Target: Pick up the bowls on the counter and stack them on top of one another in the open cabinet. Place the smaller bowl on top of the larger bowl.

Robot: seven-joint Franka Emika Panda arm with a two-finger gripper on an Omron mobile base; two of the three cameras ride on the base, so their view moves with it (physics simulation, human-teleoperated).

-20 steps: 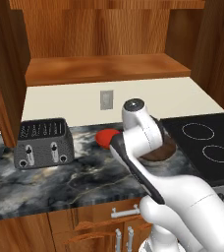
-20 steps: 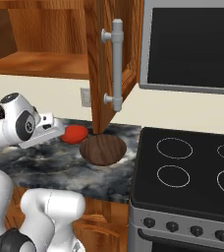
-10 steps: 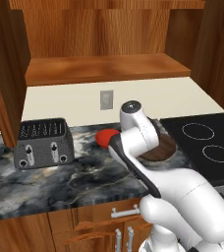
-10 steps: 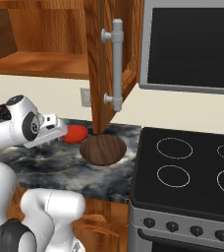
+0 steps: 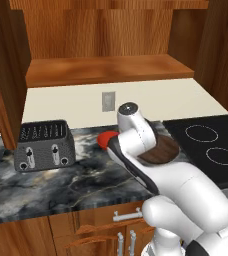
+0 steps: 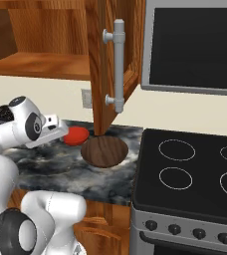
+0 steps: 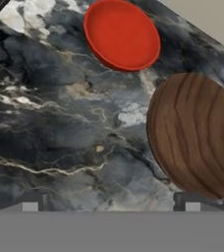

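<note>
Dark marble tabletop [image 7: 60, 138], veined grey and gold; carries both bowls, neither yet moved.

Item: larger bowl [image 7: 197, 135], brown wood grain, wide and shallow; sits near the stovetop [image 6: 195, 174], below the open cabinet door [image 6: 116, 64].

Item: smaller bowl [image 7: 122, 34], glossy red; just beside the brown one, nearer the wall, apparently not touching it.

Item: gripper [image 6: 56, 132], jaws spread fully, holding nothing; poised above the marble just beside the red bowl.

Arm: reaches forward from the base, forearm sloping up over the tabletop, hand bent downward and forward so its camera takes in both bowls.

Step in hand, judged: approach for a first pick. The red bowl should go first, as the brown one forms the base of the stack. Shift the hand toward the red bowl's near rim, straddle the rim with one finger inside, and close before lifting to the brown bowl.

Item: toaster [image 5: 43, 145], well apart, left.
</note>
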